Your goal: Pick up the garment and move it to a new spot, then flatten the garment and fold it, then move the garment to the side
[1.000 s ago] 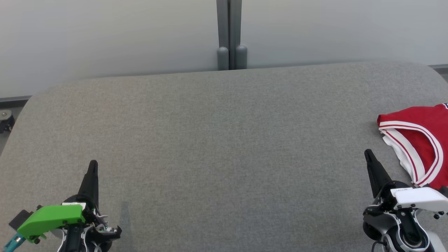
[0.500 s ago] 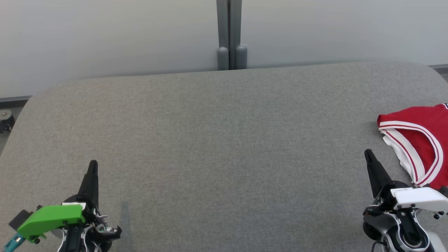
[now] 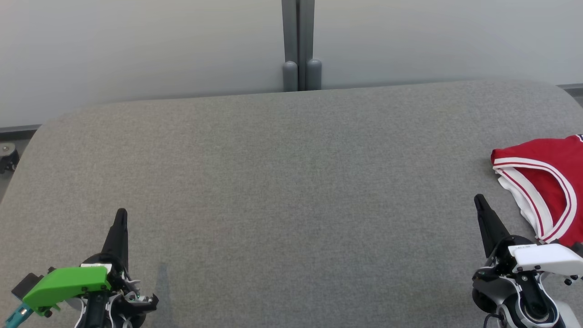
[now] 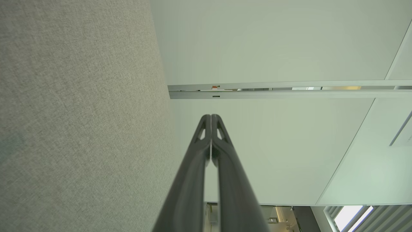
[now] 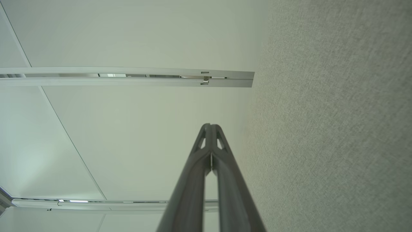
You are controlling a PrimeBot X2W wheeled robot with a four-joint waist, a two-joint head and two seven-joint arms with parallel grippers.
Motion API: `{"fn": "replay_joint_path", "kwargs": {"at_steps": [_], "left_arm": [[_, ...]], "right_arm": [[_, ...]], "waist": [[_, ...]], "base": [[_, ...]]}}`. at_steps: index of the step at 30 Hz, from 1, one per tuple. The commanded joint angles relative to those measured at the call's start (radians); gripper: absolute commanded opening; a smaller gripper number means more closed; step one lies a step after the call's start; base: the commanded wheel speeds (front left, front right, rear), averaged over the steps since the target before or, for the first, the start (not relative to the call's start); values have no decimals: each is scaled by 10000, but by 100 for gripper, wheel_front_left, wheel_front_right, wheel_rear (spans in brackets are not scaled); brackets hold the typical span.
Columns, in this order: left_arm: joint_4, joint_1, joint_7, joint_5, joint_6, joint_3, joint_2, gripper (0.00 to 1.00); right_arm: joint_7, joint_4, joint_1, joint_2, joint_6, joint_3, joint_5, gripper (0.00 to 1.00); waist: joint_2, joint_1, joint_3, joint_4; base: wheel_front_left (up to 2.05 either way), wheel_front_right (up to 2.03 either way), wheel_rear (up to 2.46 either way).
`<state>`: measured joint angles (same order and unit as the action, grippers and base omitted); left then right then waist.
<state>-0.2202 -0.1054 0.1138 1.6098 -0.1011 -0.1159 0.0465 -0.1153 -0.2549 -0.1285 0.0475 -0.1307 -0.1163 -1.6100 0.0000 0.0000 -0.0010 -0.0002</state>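
A: State of the right gripper (image 3: 478,200)?

B: Closed along its whole length, nothing held. The right wrist view agrees. The left gripper (image 3: 120,214) is closed and empty too. It sits well apart from the right gripper, off to its left across bare table (image 3: 291,182).

A: And the garment (image 3: 542,157)?

B: It lies on the table just to the right of the right gripper and a little beyond its tip. Visible are the red body, the striped trim (image 3: 567,196) and a white sleeve (image 3: 506,184) edge under it. The rest runs out of the head view further right.

A: Long axis?

B: The part shown runs fore-and-aft alongside the right gripper. The trim curves from beyond the tip back toward the wrist. True long axis: cannot tell, too much is cut off.

A: Nearer arm?

B: The right, clearly. The left would have to cross the whole table.

A: What does the next move call for?

B: Judgement only. If pickup is pending, the right gripper must open, swing rightward and slightly forward, then come down on the cloth corner nearest its tip. Whether the cloth is already folded: cannot tell from this.
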Motion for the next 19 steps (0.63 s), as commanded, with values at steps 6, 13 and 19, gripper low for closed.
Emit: {"fn": "replay_joint_path", "kwargs": {"at_steps": [6, 13, 19], "left_arm": [[35, -125, 44, 38, -33, -16, 70, 0], [35, -125, 46, 38, -33, -16, 70, 0], [35, -125, 46, 39, -33, -16, 70, 0]], "right_arm": [[-40, 34, 133, 53, 0, -16, -19, 0], [-40, 34, 133, 53, 1, -16, -19, 0], [-40, 34, 133, 53, 0, -16, -19, 0]], "waist": [[0, 0, 0, 0], [0, 0, 0, 0], [0, 0, 0, 0]], "base": [[0, 0, 0], [0, 0, 0], [0, 0, 0]]}}
